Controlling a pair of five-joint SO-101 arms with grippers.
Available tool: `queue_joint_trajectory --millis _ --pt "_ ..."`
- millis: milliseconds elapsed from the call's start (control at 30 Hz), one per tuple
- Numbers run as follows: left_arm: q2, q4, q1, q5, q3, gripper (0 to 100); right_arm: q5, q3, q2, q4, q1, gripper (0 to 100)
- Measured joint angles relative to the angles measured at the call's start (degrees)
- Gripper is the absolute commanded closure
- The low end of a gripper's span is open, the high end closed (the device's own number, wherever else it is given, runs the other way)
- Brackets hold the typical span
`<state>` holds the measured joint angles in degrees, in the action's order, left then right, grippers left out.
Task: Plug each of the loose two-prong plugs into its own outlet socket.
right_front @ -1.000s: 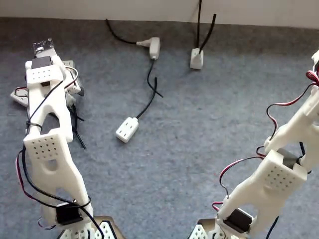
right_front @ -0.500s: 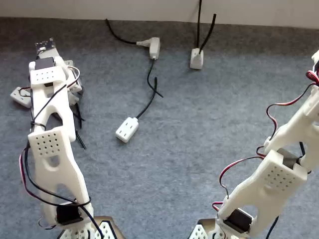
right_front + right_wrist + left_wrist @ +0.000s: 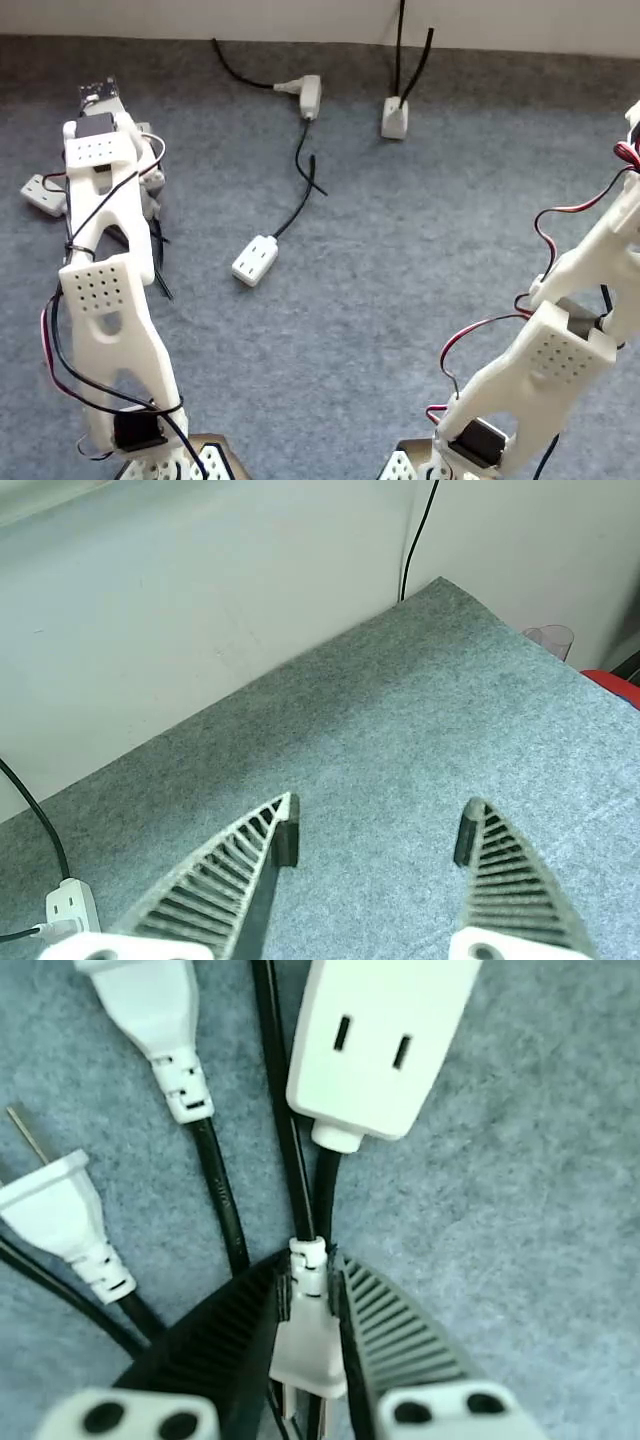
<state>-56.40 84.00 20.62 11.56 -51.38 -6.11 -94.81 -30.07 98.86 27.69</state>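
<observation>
I am standing by the table. Closest to me, the left gripper [image 3: 308,1275] has its two dark jaws squeezed tight on a small white plug [image 3: 305,1345]. The plug sits right between them, low over the grey mat [image 3: 520,1210]. Its two prongs seem to point back at the wrist.

So I think the grabbing step is done and the plugging-in step comes next. Just past the held plug lies a white socket block [image 3: 385,1045] with two slots facing up. To go in, the plug would have to be turned so that its prongs face the slots, lined up straight, and then pushed. A black cord runs between the two, and I cannot tell whose it is.

Beside the gripper lies a loose plug [image 3: 55,1215] with a thin prong sticking out. A bit further off is another white cord end [image 3: 150,1005]. I cannot tell if that one is a plug or a socket.

The right gripper [image 3: 377,830] hangs high above the mat with its jaws partly open and nothing in them.

From above, the left arm [image 3: 100,290] covers its own jaws, so the wrist view is the one that tells me about the grip. The high view tells me the layout. A middle socket [image 3: 255,260] lies out on the mat. Far back, near the wall, lie a far plug [image 3: 308,95] and a far socket [image 3: 395,118].
</observation>
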Motion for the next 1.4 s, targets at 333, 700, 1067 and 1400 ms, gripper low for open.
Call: queue_joint_trajectory --millis 333,700,1067,1400 --pt "3.4 16.8 0.4 -9.2 -6.2 99 0.0 0.0 0.0 0.0 0.0 74.5" --pt "21.6 17.0 0.4 -17.6 12.1 99 0.0 0.0 0.0 0.0 0.0 74.5" --pt "41.3 15.4 0.4 -26.6 47.7 99 0.0 0.0 0.0 0.0 0.0 74.5" --pt "57.5 -3.0 0.4 -26.8 83.7 99 0.0 0.0 0.0 0.0 2.8 74.5"
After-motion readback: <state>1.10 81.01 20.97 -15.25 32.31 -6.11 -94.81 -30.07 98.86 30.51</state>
